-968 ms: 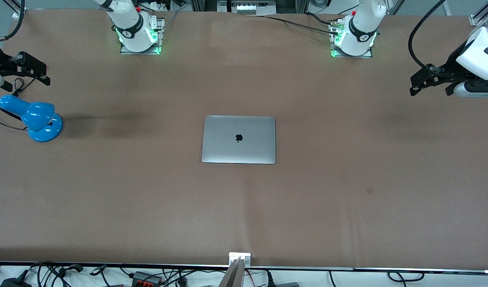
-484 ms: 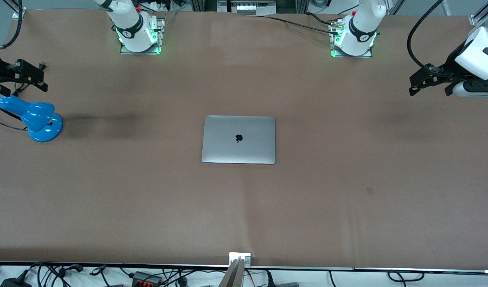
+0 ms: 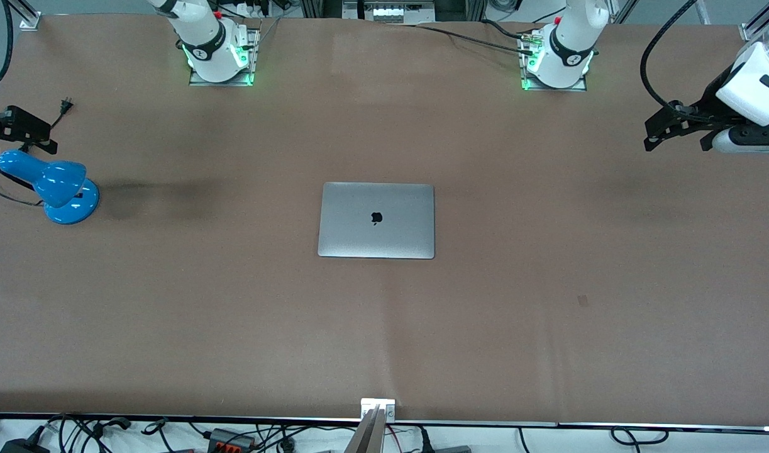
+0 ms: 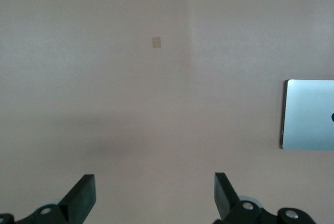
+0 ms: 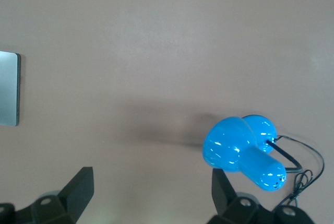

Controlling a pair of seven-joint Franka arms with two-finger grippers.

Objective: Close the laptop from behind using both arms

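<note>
Grey metal, the laptop (image 3: 376, 220) lies closed and flat at the middle of the brown table (image 3: 233, 314), lid up with the black logo (image 3: 376, 218) showing. Nothing touches it.

The left gripper (image 3: 658, 133) hangs over the left arm's end of the table, well apart from the laptop. In the left wrist view its fingers (image 4: 82, 197) stand wide apart with only bare table between them; the laptop's edge (image 4: 309, 114) shows at the frame border.

The right gripper (image 3: 21, 129) hangs over the right arm's end of the table, just above the blue desk lamp (image 3: 52, 184), apparently not touching it. In the right wrist view its fingers (image 5: 78, 188) are spread fully and hold nothing, with the lamp (image 5: 244, 150) below
</note>
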